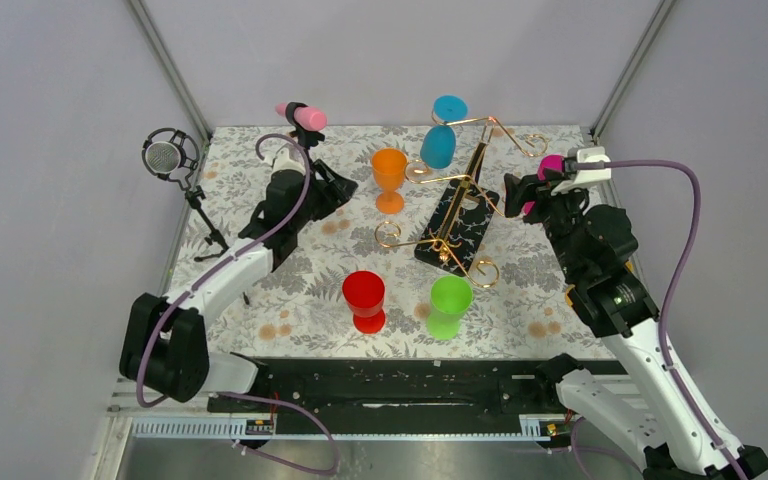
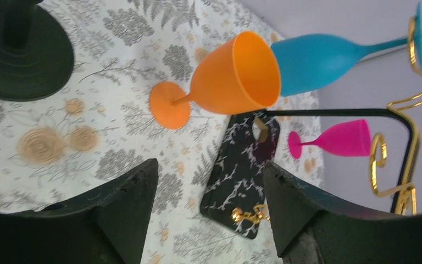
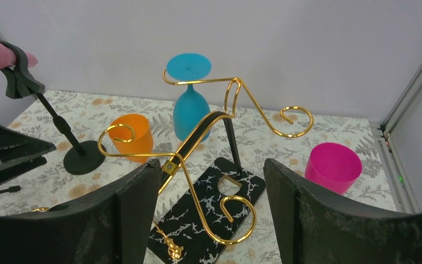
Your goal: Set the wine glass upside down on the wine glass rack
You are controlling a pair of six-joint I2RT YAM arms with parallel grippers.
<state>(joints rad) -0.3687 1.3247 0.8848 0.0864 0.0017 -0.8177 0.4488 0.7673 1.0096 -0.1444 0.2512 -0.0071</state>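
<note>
So the table's got a grey-and-white floral cloth (image 1: 290,270) on it, boxed in by plain grey walls (image 1: 410,50) with aluminium posts (image 1: 165,60) in the far corners. Off on the left edge there's a microphone (image 1: 163,157) on a little tripod, and at the back a black clamp stand (image 3: 82,159) holding a pink foam thing (image 1: 305,115). The wine glass rack (image 1: 475,165) sits middle-right on its black marbled base (image 1: 457,225), with gold arms curling out both ways. A blue wine glass (image 1: 439,145) hangs from the far arm, foot up and bowl down. The rest stand upright on the cloth: the orange wine glass (image 1: 389,170) is just left of the rack, the red wine glass (image 1: 364,295) and green wine glass (image 1: 450,300) are on the near side, and the magenta wine glass (image 3: 332,165) is off to the right. My left gripper (image 1: 335,190) has its fingers spread with nothing between them, and it sits left of the orange glass, so that glass is between it and the rack. My right gripper (image 1: 515,190) is spread wide and empty too, just right of the rack, pointing straight at it, with the magenta glass close by on its right.
</note>
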